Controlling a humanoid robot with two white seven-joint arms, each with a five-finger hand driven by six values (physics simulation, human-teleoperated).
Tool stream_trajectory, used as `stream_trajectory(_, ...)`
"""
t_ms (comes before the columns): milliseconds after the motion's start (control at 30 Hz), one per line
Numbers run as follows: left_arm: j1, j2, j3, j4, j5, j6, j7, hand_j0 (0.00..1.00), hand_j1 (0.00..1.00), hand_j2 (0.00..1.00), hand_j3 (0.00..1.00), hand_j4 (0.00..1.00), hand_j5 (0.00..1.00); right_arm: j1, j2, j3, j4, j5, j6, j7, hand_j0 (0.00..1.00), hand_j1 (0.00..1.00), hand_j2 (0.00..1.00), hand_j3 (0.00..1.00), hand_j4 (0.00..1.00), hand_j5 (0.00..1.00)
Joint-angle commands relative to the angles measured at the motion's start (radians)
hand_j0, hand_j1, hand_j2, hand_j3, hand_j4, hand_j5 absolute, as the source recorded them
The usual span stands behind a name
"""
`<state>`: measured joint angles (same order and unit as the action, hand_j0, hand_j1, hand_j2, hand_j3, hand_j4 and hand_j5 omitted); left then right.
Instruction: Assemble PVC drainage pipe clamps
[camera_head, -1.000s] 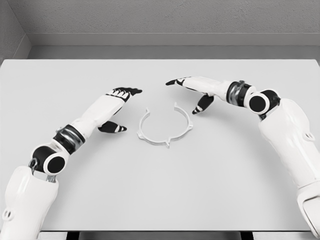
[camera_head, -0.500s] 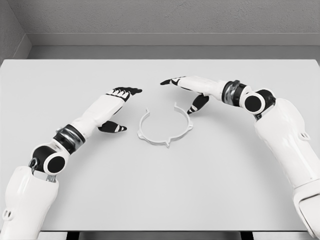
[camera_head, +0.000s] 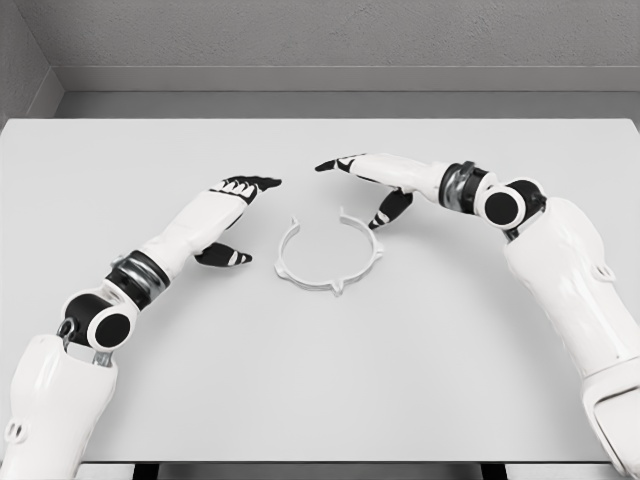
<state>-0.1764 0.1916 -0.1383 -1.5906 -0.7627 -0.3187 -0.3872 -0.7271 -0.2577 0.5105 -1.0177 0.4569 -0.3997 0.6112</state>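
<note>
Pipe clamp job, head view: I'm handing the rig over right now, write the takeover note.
Left hand: open, holds nothing, left of the clamp.
Right hand: open, holds nothing, at the clamp's far right; thumb close to the ring, contact unclear.
Pipe clamp: white open ring flat at the middle of the table, its gap facing away from the robot.
Done: nothing gripped.
Left: grasp the clamp and assemble it.

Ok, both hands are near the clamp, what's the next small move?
Probably push the right hand a little further left, its thumb against the clamp ring's far right rim. Its fingers are open just beyond that rim, nearer than the left hand, which is open off to the ring's left.
</note>
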Motion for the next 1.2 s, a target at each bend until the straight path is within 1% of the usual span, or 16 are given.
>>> stream_trajectory(0,0.000,0.000,0.000,-0.002,0.005,0.003,0.001,1.00,1.00,1.00,1.00,1.00,1.00,0.000,0.002,0.003,-0.001,-0.007,0.001,0.000,1.00,1.00,1.00,1.00,1.00,1.00)
stream_trajectory(100,0.000,0.000,-0.001,-0.002,0.005,0.003,0.001,1.00,1.00,1.00,1.00,1.00,1.00,0.003,0.002,0.005,-0.022,-0.009,0.001,0.000,1.00,1.00,1.00,1.00,1.00,1.00)
stream_trajectory(200,0.003,-0.001,-0.010,-0.006,0.005,-0.002,0.001,1.00,1.00,1.00,1.00,1.00,1.00,0.005,0.003,0.005,-0.024,-0.011,0.001,0.000,1.00,1.00,1.00,1.00,1.00,1.00)
stream_trajectory(300,0.003,-0.004,-0.017,-0.008,0.005,-0.006,0.001,1.00,1.00,1.00,1.00,1.00,1.00,0.005,0.002,0.005,-0.022,-0.011,0.001,0.000,1.00,1.00,1.00,1.00,1.00,1.00)
stream_trajectory(433,0.003,-0.007,-0.044,-0.008,0.003,-0.007,0.001,1.00,1.00,1.00,1.00,1.00,1.00,0.002,-0.002,-0.009,-0.010,-0.003,0.002,0.000,1.00,1.00,1.00,1.00,1.00,1.00)
stream_trajectory(533,-0.006,-0.011,-0.043,0.003,0.003,0.003,0.001,1.00,1.00,1.00,1.00,1.00,1.00,-0.003,-0.011,-0.010,-0.009,-0.003,0.007,0.000,1.00,1.00,1.00,1.00,1.00,1.00)
stream_trajectory(567,-0.012,-0.011,-0.040,0.006,0.002,0.003,0.001,1.00,1.00,1.00,1.00,1.00,1.00,-0.005,-0.029,-0.010,-0.013,-0.006,0.005,0.000,1.00,1.00,1.00,1.00,1.00,1.00)
stream_trajectory(633,-0.015,-0.011,-0.038,0.012,0.003,0.049,0.001,1.00,1.00,1.00,1.00,1.00,1.00,-0.009,-0.043,-0.010,-0.018,-0.006,0.004,0.000,1.00,1.00,1.00,1.00,1.00,1.00)
stream_trajectory(667,-0.023,-0.012,-0.040,0.024,0.003,0.053,0.001,1.00,1.00,1.00,1.00,1.00,1.00,-0.012,-0.067,-0.010,-0.021,-0.006,0.001,0.000,1.00,1.00,1.00,1.00,1.00,1.00)
stream_trajectory(767,-0.052,-0.023,-0.041,0.063,0.000,0.055,0.001,1.00,1.00,1.00,1.00,1.00,1.00,-0.014,-0.098,-0.007,-0.022,-0.009,-0.001,0.000,1.00,1.00,1.00,1.00,1.00,1.00)
stream_trajectory(867,-0.069,-0.034,-0.044,0.077,-0.004,0.055,0.001,1.00,1.00,1.00,1.00,1.00,1.00,-0.017,-0.104,-0.001,-0.045,-0.009,-0.001,0.000,1.00,1.00,1.00,1.00,1.00,1.00)
stream_trajectory(933,-0.083,-0.049,-0.047,0.104,-0.006,0.055,0.001,1.00,1.00,1.00,1.00,1.00,1.00,-0.015,-0.106,-0.006,-0.052,-0.007,0.001,0.000,1.00,1.00,1.00,1.00,1.00,1.00)
stream_trajectory(967,-0.092,-0.052,-0.063,0.110,-0.006,0.055,0.001,1.00,1.00,1.00,1.00,1.00,1.00,-0.014,-0.109,-0.006,-0.052,-0.007,0.001,0.000,1.00,1.00,1.00,1.00,1.00,1.00)
stream_trajectory(1000,-0.097,-0.052,-0.069,0.113,-0.006,0.055,0.001,1.00,1.00,1.00,1.00,1.00,1.00,-0.014,-0.127,-0.007,-0.052,-0.007,-0.001,0.000,1.00,1.00,1.00,1.00,1.00,1.00)
stream_trajectory(1067,-0.101,-0.053,-0.083,0.123,-0.006,0.053,0.002,1.00,1.00,1.00,1.00,1.00,1.00,-0.009,-0.133,-0.007,-0.053,-0.007,-0.001,0.000,1.00,1.00,1.00,1.00,1.00,1.00)
stream_trajectory(1167,-0.101,-0.064,-0.083,0.126,-0.007,0.053,0.002,1.00,1.00,1.00,1.00,1.00,1.00,-0.006,-0.133,-0.007,-0.055,-0.007,-0.001,0.000,1.00,1.00,1.00,1.00,1.00,1.00)
